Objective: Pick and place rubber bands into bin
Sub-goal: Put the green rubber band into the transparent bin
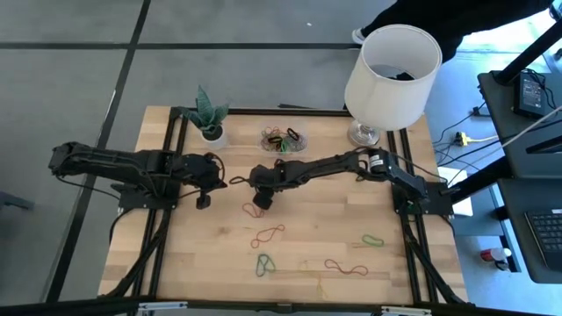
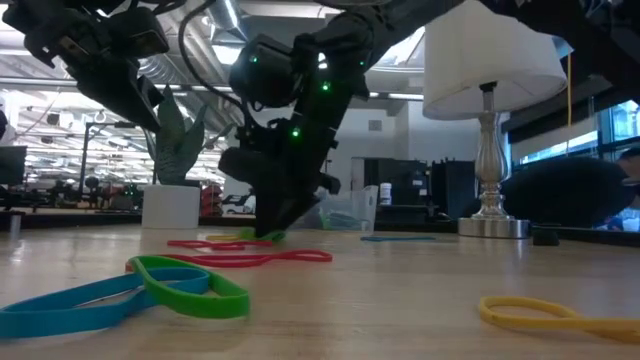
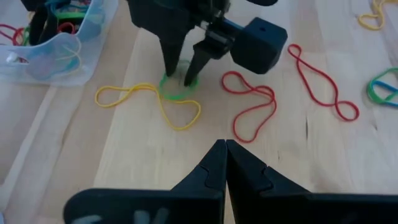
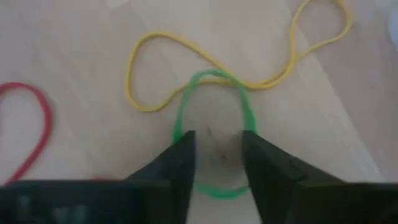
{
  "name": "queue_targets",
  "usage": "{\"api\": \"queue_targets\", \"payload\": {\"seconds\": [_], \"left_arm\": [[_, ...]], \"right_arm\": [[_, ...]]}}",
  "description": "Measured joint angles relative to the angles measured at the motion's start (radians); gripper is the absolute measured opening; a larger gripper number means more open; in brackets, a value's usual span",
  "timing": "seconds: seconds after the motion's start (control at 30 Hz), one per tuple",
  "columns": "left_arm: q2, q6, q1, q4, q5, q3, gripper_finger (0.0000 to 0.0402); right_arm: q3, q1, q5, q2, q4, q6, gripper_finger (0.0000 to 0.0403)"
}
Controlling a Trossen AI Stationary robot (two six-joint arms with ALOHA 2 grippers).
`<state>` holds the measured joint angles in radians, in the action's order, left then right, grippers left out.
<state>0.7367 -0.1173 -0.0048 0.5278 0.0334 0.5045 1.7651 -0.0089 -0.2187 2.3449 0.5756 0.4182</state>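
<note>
My right gripper (image 4: 217, 143) is open and points down at the table's middle (image 1: 261, 209). Its two tips stand over the opposite sides of a small green rubber band (image 4: 211, 78) that lies flat on the wood. A yellow band (image 4: 149, 68) crosses that green loop's far end, and a red band (image 3: 252, 109) lies beside it. My left gripper (image 3: 225, 149) is shut and hovers left of them (image 1: 204, 202), touching nothing. The clear bin (image 1: 263, 145) sits near the far edge and holds several bands. More bands (image 1: 268, 234) lie scattered toward the near edge. My right gripper comes at the green band (image 3: 177, 94) from above, pointing down, its fingers (image 4: 183, 149) set at table height over the loop's two sides. The band lies flat on the wood. Whether the tips touch it, I cannot tell.
A small white plant pot (image 1: 211, 133) stands left of the bin. A lamp (image 1: 391, 75) stands at the far right corner. Green-and-blue (image 1: 264, 263), red (image 1: 347, 267) and green (image 1: 373, 239) bands lie on the near half. A person stands beyond the far edge.
</note>
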Motion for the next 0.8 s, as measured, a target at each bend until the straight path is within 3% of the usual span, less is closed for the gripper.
{"api": "queue_targets", "payload": {"seconds": [0.17, 0.37, 0.53, 0.8], "left_arm": [[0.001, 0.000, 0.000, 0.001, 0.000, 0.000, 0.0002], [0.001, 0.000, 0.000, 0.001, 0.000, 0.000, 0.0002], [0.001, 0.008, 0.000, 0.000, 0.000, 0.000, 0.0002], [0.001, 0.009, 0.000, 0.000, 0.000, 0.000, 0.0002]], "right_arm": [[-0.002, -0.003, 0.018, -0.006, 0.015, 0.023, 0.0014], [0.027, -0.004, 0.047, -0.032, 0.077, 0.048, 0.0004], [0.113, 0.000, 0.004, -0.070, 0.120, 0.042, 0.0003], [0.109, -0.006, -0.020, -0.064, 0.170, 0.127, 0.0030]]}}
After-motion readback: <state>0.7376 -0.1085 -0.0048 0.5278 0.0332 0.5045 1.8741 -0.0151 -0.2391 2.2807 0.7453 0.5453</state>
